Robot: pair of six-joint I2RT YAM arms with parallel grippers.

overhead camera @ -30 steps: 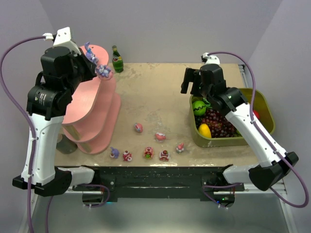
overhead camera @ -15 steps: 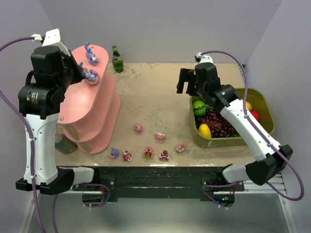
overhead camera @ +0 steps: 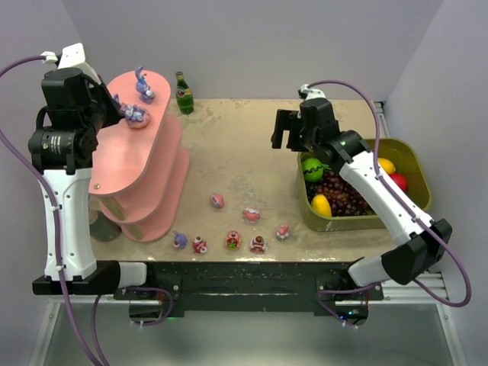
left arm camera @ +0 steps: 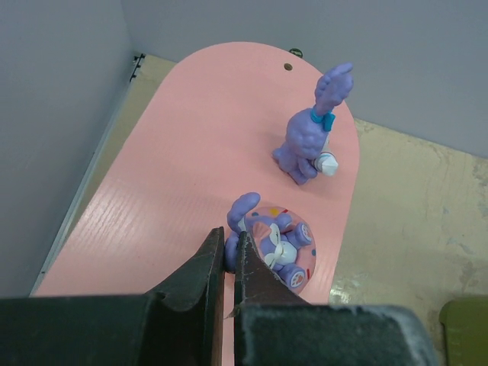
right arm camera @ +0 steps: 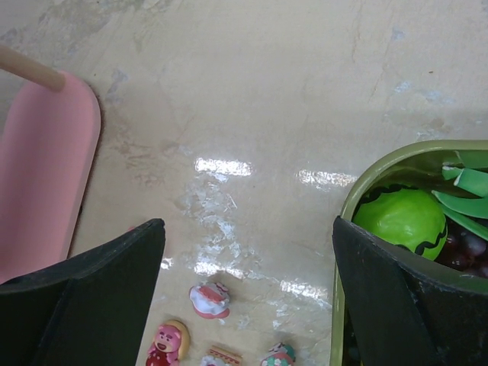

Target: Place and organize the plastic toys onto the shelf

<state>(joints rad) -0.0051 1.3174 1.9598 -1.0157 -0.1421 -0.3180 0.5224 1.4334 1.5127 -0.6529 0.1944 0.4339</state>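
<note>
Evidently the left end effector (left arm camera: 231, 242) is pinched on the thin ear of a purple toy (left arm camera: 278, 244) at the top tier of the shelf (left arm camera: 175, 152). Such plastic seems hard, light and slippery; the round body would give a surer hold. The right end effector (right arm camera: 248, 297) stands wide apart.

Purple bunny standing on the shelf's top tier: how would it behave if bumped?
Likely tips easily: the purple bunny is tall, ears upright, on small feet. It looks like rigid, light plastic, so it would probably topple or slide rather than flex. It stands near the edge of the top tier, so it could fall off.
</note>
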